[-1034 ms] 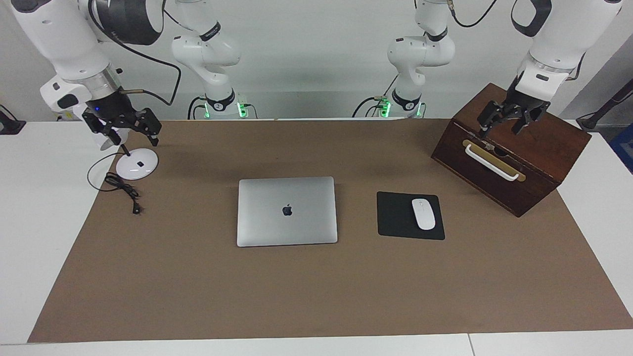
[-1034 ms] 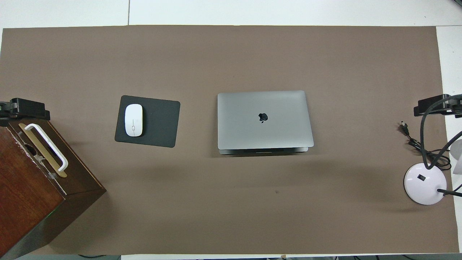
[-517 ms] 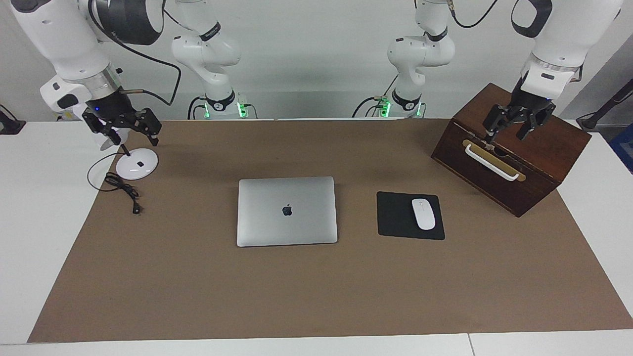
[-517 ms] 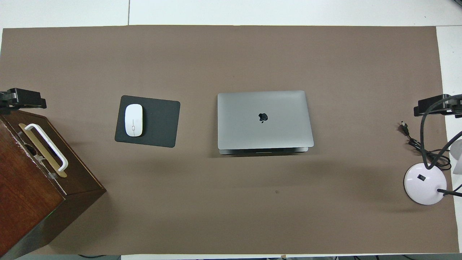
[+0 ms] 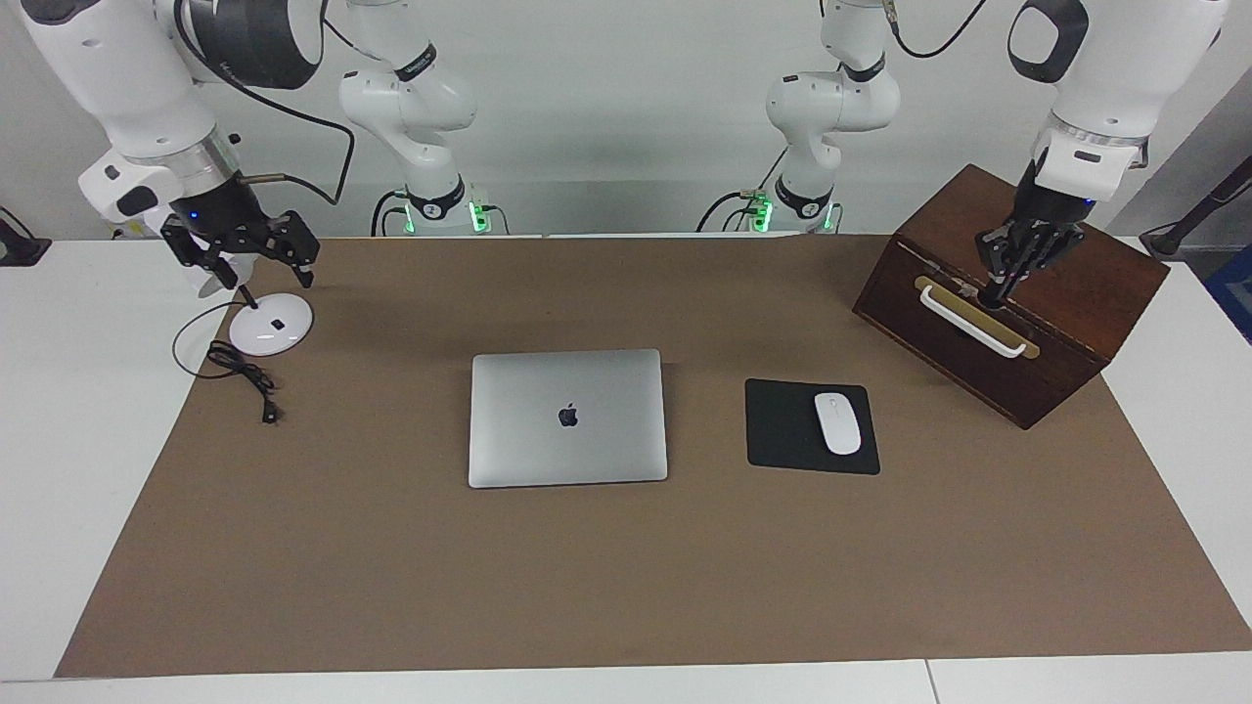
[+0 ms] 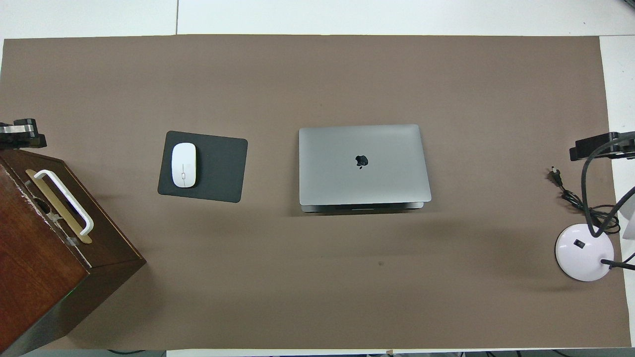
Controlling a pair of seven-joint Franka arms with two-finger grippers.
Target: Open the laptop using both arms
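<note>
The silver-grey laptop [image 5: 567, 416] lies shut and flat in the middle of the brown mat, apple logo up; it also shows in the overhead view [image 6: 363, 163]. My left gripper [image 5: 1007, 282] hangs over the wooden box, just above its white handle, well away from the laptop; in the overhead view [image 6: 20, 135] only its tip shows. My right gripper [image 5: 245, 252] is open and empty, up over the white lamp base at the right arm's end of the table; it also shows in the overhead view [image 6: 603, 146].
A dark wooden box [image 5: 1076, 323] with a white handle [image 5: 973, 323] stands at the left arm's end. A black mousepad [image 5: 782, 430] with a white mouse [image 5: 837, 422] lies beside the laptop. A white lamp base [image 5: 271, 325] and black cable [image 5: 245, 376] lie at the right arm's end.
My left gripper has turned at the wrist and shifted slightly over the box, and it has nearly closed. The right gripper has barely moved. The laptop has not moved.
</note>
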